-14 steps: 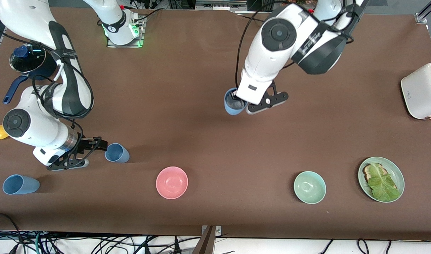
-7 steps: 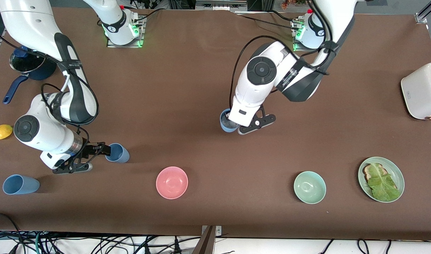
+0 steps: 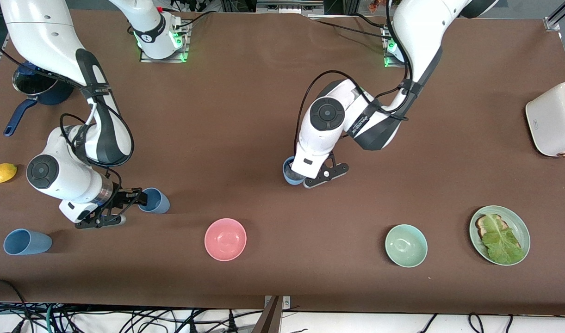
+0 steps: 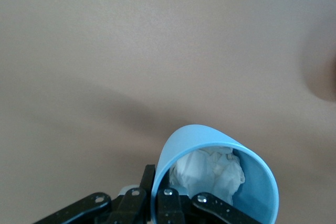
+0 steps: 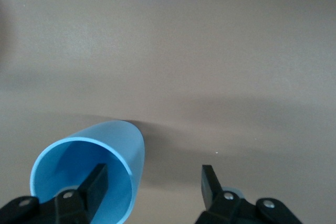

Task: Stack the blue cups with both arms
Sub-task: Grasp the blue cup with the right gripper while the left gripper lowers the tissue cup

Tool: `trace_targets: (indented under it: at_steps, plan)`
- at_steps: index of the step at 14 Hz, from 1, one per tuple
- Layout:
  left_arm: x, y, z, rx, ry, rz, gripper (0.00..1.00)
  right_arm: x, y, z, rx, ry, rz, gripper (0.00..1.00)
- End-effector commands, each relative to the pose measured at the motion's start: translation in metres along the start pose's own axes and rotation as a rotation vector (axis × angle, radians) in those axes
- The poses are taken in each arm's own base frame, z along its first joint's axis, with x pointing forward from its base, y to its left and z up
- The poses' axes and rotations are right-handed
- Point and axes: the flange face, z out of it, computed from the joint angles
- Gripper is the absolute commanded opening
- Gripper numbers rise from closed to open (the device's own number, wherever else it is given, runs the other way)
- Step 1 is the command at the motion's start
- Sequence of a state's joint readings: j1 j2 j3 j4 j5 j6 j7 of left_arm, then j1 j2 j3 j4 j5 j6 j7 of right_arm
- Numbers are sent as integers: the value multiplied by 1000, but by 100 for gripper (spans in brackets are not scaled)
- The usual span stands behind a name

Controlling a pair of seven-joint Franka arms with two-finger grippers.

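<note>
My left gripper (image 3: 305,178) (image 4: 160,184) is shut on the rim of a blue cup (image 3: 289,172) (image 4: 215,171) over the middle of the table. Crumpled white paper shows inside that cup. A second blue cup (image 3: 155,200) (image 5: 89,171) sits toward the right arm's end, its mouth facing my right gripper (image 3: 135,199) (image 5: 154,182). That gripper is open, with one finger inside the cup and the other outside. A third blue cup (image 3: 27,242) rests nearer the front camera, close to the table's end.
A pink bowl (image 3: 225,239), a green bowl (image 3: 406,245) and a plate with toast and lettuce (image 3: 499,235) line the front. A toaster (image 3: 553,118) stands at the left arm's end. A lemon (image 3: 2,172) and a navy pot (image 3: 37,83) sit at the right arm's end.
The left arm has carried its cup lower, toward the front camera. The right gripper has come down at the second cup, put one finger into its mouth, and its fingers have begun to narrow.
</note>
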State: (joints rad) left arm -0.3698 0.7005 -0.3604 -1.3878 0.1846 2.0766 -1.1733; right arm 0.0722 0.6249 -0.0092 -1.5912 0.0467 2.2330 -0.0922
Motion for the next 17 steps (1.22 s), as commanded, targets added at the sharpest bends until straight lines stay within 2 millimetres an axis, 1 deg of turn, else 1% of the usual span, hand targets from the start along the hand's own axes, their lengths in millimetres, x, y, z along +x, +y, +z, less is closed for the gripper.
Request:
trace_targets:
  at_steps: [1, 2, 3, 5, 7, 9, 11, 12, 13, 14, 17]
  plan:
    - [-8, 14, 14, -11, 40, -42, 0, -1, -2, 3, 21, 10, -8, 61]
    - [-10, 16, 18, -15, 40, -55, 0, -1, -2, 3, 21, 10, -8, 56]
    - [-15, 16, 25, -15, 37, -50, 0, -1, -2, 4, 22, 8, -7, 53]
    - [-16, 16, 37, -29, 36, -49, 0, -2, -5, 5, 25, 7, -11, 46]
    - [-12, 15, 48, -41, 38, -72, 0, -1, -6, 5, 26, 7, -11, 39]
    - [-10, 14, 58, -39, 42, -75, 0, -1, -7, 5, 26, 7, -12, 22]
    - [-9, 14, 66, -32, 62, -60, 0, -2, -7, 5, 26, 5, -9, 7]
    - [-8, 13, 69, -25, 70, -56, 0, -2, -7, 7, 26, 2, -8, 1]
    - [-8, 13, 71, -21, 72, -58, 0, -3, -7, 8, 26, -1, -6, 0]
    - [-8, 13, 73, -20, 71, -60, 0, -3, -9, 8, 29, -1, -9, 0]
    - [-8, 13, 73, -20, 71, -58, 0, -3, -9, 7, 29, 0, -7, 0]
